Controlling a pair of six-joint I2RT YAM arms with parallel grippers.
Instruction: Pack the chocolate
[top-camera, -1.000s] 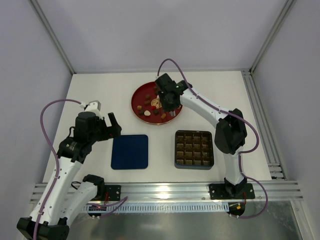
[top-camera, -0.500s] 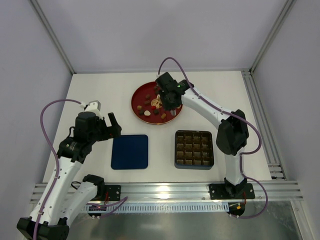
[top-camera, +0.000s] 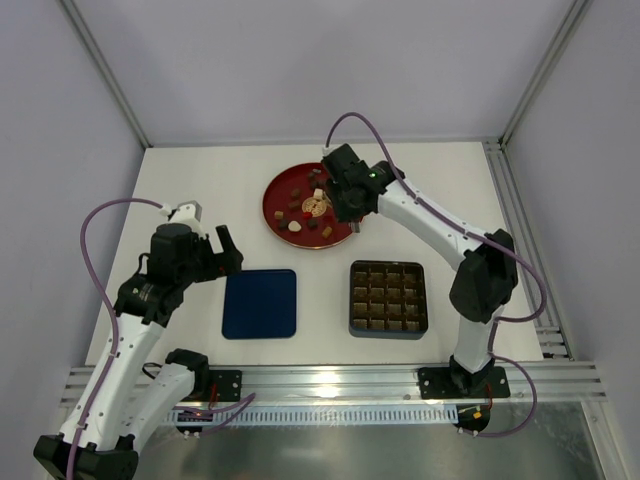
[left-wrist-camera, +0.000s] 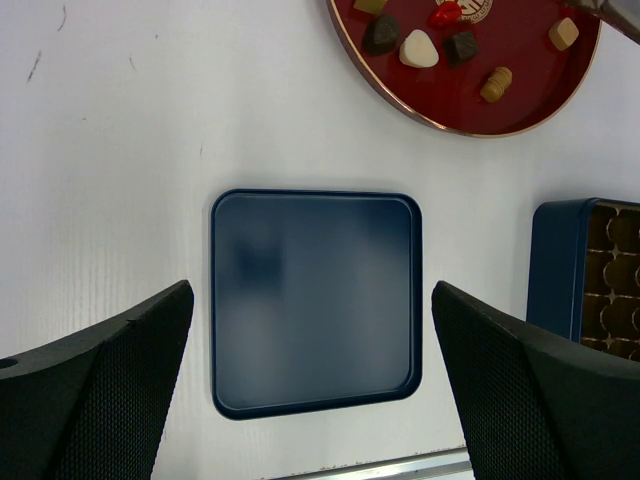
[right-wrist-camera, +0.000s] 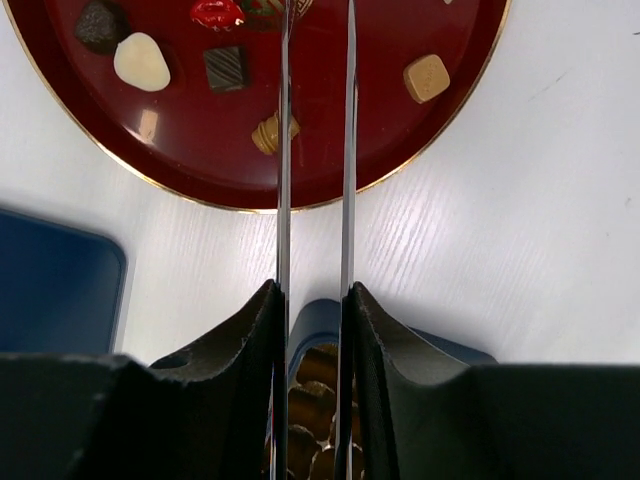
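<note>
Over the plate: right gripper (top-camera: 324, 195), thin blades nearly together, tips hidden; we cannot tell whether they pinch anything.
Task item: chocolate (right-wrist-camera: 225, 68), loose on the red plate (right-wrist-camera: 380, 140), beneath and either side of the blades.
Blade axis: from the plate's near rim toward its centre.
Nearer arm: right; left gripper (left-wrist-camera: 310, 290) is spread wide above the blue lid (left-wrist-camera: 315, 330), well apart from the plate.
Destination: tray (top-camera: 352, 300), behind the right gripper, toward the bases.
Surface: we judge the glossy plate slippery; the pieces are spaced, leaving the blades room.
</note>
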